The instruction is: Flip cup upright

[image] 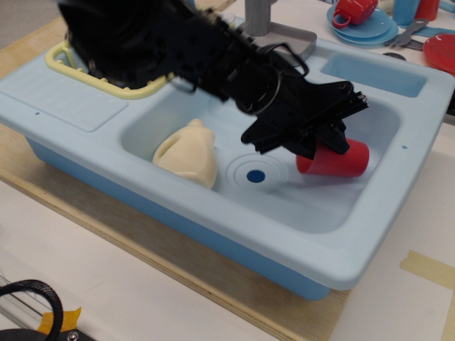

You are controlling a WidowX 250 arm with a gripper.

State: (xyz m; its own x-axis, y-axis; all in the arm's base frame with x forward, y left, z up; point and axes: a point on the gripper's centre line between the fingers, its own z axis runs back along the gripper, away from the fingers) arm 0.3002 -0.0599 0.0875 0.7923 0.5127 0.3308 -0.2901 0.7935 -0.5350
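Looking right of the middle, we are seeing the red cup (335, 159) lying on its side in the blue sink (213, 213), with our gripper (323, 142) jaws closing around it.

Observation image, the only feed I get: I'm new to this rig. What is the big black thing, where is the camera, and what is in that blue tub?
The black thing is a single robot arm, and its gripper is the two-fingered claw at its tip. The camera looks down at an angle from in front of the toy sink, a pale blue plastic basin on a wooden board. In the basin are a red cup lying on its side at the right, a cream jug-shaped toy at the left, and a blue drain dot between them. The claw sits over the near end of the cup, apparently gripping it, though the arm hides the contact. A yellow rack with a metal pot sits at the back left; dishes stand at the far right.
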